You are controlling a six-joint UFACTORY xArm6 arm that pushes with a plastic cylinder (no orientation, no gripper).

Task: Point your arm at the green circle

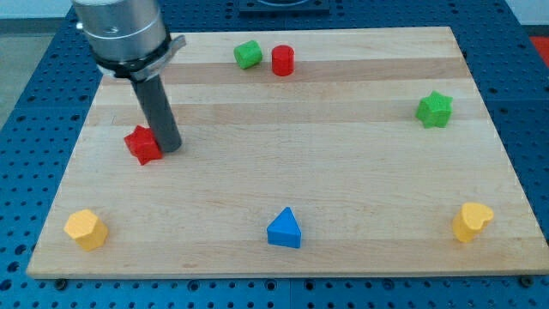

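Observation:
The green circle block (248, 55) sits near the view's top edge of the wooden board (283, 172), just left of a red cylinder (283, 61). My tip (169, 148) rests on the board at the view's left, touching the right side of a red star-shaped block (142, 144). The tip is well below and to the left of the green circle.
A green star-shaped block (435, 109) lies at the view's right. A blue triangle (285, 229) is at the bottom middle. A yellow hexagon-like block (86, 229) is at the bottom left and a yellow heart-like block (472, 221) at the bottom right.

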